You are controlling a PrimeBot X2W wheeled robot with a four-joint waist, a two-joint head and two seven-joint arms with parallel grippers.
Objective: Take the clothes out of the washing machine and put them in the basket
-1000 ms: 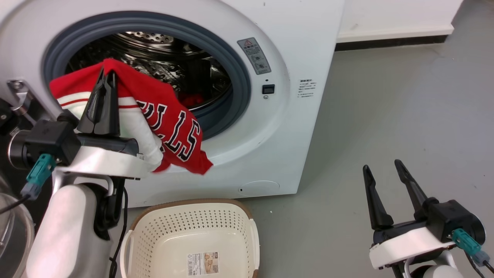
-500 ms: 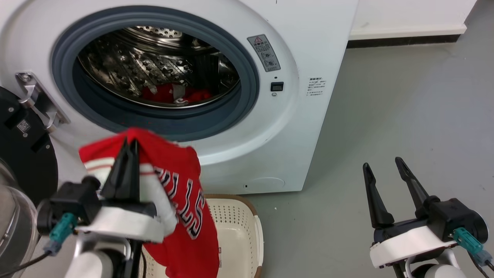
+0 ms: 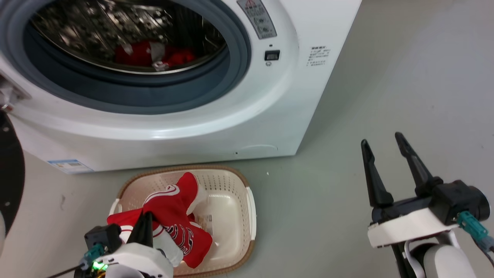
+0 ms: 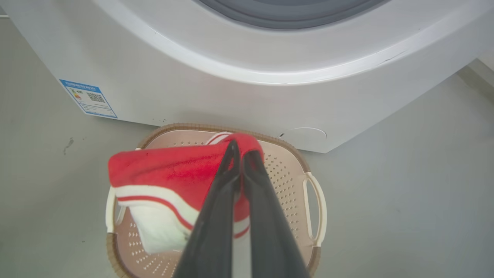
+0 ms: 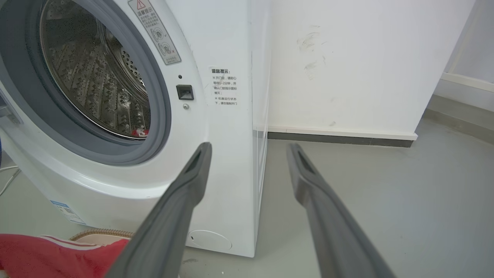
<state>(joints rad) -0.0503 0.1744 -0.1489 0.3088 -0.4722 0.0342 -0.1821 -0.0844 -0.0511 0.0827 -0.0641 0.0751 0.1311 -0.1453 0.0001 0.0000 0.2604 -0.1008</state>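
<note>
One red jersey (image 3: 175, 216) is pinched in the left gripper (image 4: 240, 151), whose two dark fingers are pressed together on a fold at the cloth's top. From that fold the jersey spreads down and to the gripper's left. It fills the left half of the basket (image 3: 250, 200) and laps over the basket's left edge, and one loose end reaches toward its far edge. The cloth is bright red and soft, with a white band carrying a thin red stripe, a white patch below it, and crumpled black-and-white lettering near the basket's near edge. The right half of the basket's bottom is bare, with a paper label (image 3: 208, 221) partly covered. The basket stands on the grey floor (image 3: 386, 77), just in front of the washing machine (image 3: 193, 127). More red clothes (image 3: 146, 54) lie at the bottom of the steel drum (image 3: 96, 31). The right gripper (image 3: 382, 139) has its fingers spread and holds nothing. It hangs over the floor, well apart from the basket's right edge.
</note>
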